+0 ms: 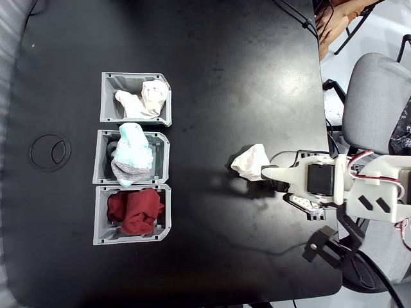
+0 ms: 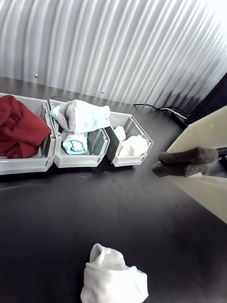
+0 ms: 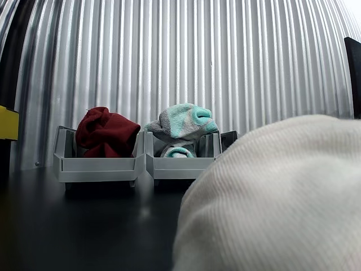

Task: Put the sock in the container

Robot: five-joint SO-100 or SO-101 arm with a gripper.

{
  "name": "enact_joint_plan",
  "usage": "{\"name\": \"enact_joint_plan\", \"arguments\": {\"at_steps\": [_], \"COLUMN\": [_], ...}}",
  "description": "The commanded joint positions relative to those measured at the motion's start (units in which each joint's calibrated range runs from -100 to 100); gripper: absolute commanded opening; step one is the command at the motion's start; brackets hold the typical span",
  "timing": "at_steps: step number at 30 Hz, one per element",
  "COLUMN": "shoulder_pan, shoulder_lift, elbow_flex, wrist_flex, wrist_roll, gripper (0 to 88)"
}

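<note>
Right now the crumpled cream-white fabric sock (image 1: 250, 162) lies on the black counter (image 1: 212, 77), well apart from the container (image 1: 135, 76), the light grey plastic bin with a cut-off corner at the top of the row in the fixed view. That bin already holds white and cream fabric (image 1: 142, 101). The white gripper (image 1: 264, 173) hangs well above the sock, its tip clear of the fabric. Its jaws are fully shut, but they have no hold on the cloth. In the wrist view two dark grey pads (image 2: 187, 163), shut together, hang above the counter, with the sock (image 2: 113, 277) low in the frame.

Several things could go wrong from here:

- A bunched sock offers loose folds, so the gripper may pinch only an outer layer, and the sock could unroll and slip out on the way across.
- The carry is long, crossing most of the open counter. A dangling end might drag or snag on a bin rim.
- The neighbouring bin of mint-and-grey fabric (image 1: 131, 157) stands touching the container, piled above its walls (the dark red one (image 1: 135, 212) likewise). A slightly misaimed drop could land the sock there.
- With the container partly full, a sock let go at the edge may drape over the wall (image 2: 127, 161) rather than settle inside.
</note>
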Motion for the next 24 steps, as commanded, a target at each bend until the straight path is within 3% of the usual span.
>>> {"name": "enact_joint_plan", "arguments": {"at_steps": [1,8,24], "shoulder_pan": [0.22,-0.09,-0.33], "shoulder_lift": [-12.42,-25.14,-30.07], "elbow_flex": [20.84,44.29,50.51], "wrist_flex": [-12.52,-26.19,-26.78], "wrist_roll": [-0.18,-0.23,-0.23], "gripper": [1.3,1.3,1.3]}}
